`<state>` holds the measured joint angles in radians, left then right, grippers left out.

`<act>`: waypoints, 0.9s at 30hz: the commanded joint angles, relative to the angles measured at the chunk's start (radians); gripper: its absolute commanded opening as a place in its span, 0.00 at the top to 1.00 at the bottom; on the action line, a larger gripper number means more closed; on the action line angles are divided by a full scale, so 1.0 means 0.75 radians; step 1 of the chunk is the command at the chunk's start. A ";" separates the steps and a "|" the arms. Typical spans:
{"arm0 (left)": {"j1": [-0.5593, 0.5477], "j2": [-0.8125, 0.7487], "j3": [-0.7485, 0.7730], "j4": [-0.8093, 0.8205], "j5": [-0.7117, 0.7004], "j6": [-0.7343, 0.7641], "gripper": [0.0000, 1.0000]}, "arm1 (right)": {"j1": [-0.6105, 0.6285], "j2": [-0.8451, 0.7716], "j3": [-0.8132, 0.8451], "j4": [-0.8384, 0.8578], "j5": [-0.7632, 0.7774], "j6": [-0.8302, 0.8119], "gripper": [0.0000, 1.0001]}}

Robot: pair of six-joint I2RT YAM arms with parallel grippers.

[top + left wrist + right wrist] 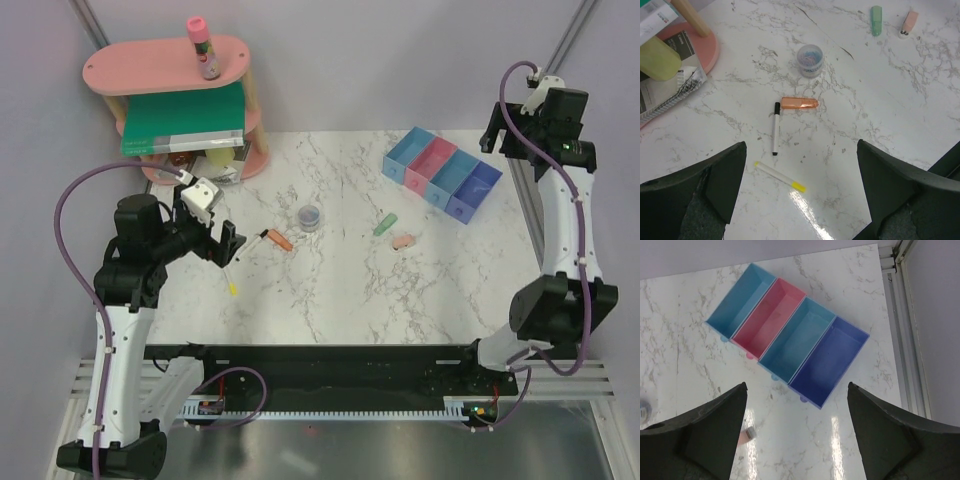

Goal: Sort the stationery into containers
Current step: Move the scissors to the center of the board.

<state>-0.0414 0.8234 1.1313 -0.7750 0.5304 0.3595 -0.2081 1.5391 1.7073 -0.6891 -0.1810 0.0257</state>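
Overhead first: the clear round pot sits mid-table. The black-and-white marker and orange-tipped piece lie just left of it, and the thin yellow-tipped stick is on that same side, nearer the arm bases. The green eraser bit and pink eraser bit lie to the pot's right. The row of bins is further right, toward the back. The pink-capped tube stands atop the pink shelf, well away from the pot (likely the awkward reach).

Left wrist view: the left gripper hangs spread and empty above marker and stick.

Right wrist view: the right gripper, fingers likewise apart with nothing between them, hovers over the four bins, all bare inside.

My worry is that marker, orange piece and stick lie close together. A descent slightly off could nudge a neighbour or roll the thin stick out from between the fingers.
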 commanded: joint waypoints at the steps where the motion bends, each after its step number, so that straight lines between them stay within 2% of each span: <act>1: 0.000 -0.047 -0.023 -0.098 -0.022 0.163 0.02 | 0.056 0.201 0.143 0.103 0.104 0.121 0.12; 6: 0.000 -0.079 0.001 -0.204 -0.030 0.314 0.02 | 0.165 0.453 0.194 0.166 0.162 0.111 0.12; 15: 0.000 -0.041 0.140 -0.282 0.011 0.351 0.02 | 0.269 0.835 0.439 0.180 0.305 0.109 0.12; 21: 0.000 0.013 0.240 -0.290 -0.008 0.347 0.02 | 0.302 0.930 0.483 0.183 0.376 0.127 0.14; 27: 0.000 0.029 0.273 -0.288 -0.002 0.353 0.02 | 0.306 0.983 0.464 0.191 0.358 0.131 0.19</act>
<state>-0.0414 0.8383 1.2968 -0.9821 0.5255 0.5907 0.0158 2.2440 2.0167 -0.5793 0.0685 0.1047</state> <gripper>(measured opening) 0.982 0.816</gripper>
